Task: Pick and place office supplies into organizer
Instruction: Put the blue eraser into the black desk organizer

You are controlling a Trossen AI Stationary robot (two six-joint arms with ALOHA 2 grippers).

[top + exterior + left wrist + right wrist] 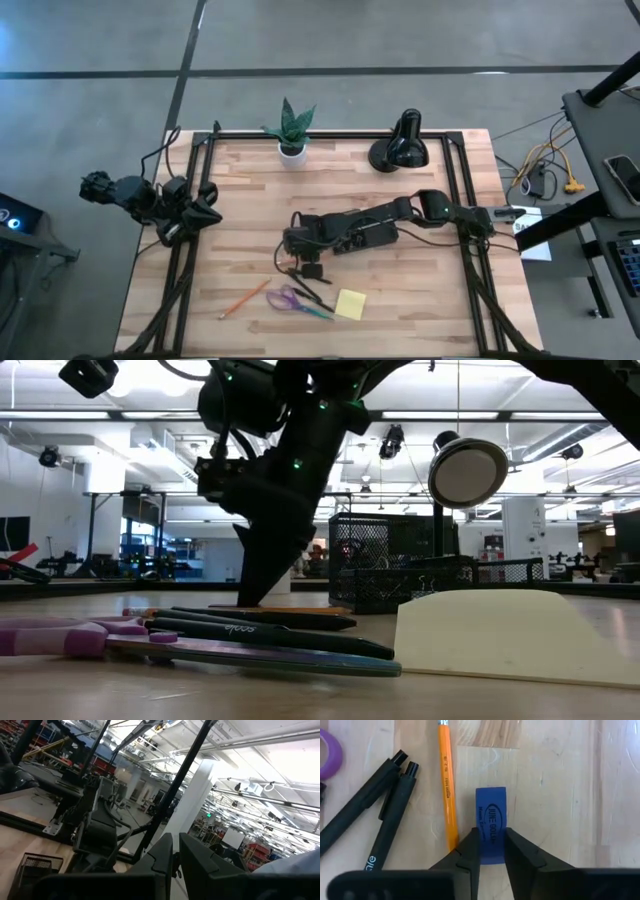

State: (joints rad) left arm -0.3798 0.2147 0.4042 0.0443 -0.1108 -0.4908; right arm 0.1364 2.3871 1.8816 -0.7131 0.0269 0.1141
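Observation:
My right gripper [492,839] points steeply down near the table's middle [292,255] and is shut on a blue eraser [491,815] that lies flat on the wood. Beside the eraser lie an orange pencil [447,785], two black pens [385,820] and the scissors' purple handle [330,755]. A yellow sticky pad [350,304] lies toward the near edge. The dark organizer [400,575] stands behind, partly under the right arm [360,235]. My left gripper [205,212] waits shut, raised at the table's left edge [175,855]. My right gripper pinches the blue eraser by its two long sides [491,851], near one end, between its two fingers. The fingers come from above, slanting steeply down, and lie across the eraser. The eraser rests flat on the table.
A black desk lamp [400,145] and a potted green plant [292,130] stand at the far edge. Another orange pencil [245,298] and the scissors [300,300] lie toward the near edge. Black frame rails run along the table's left and right sides.

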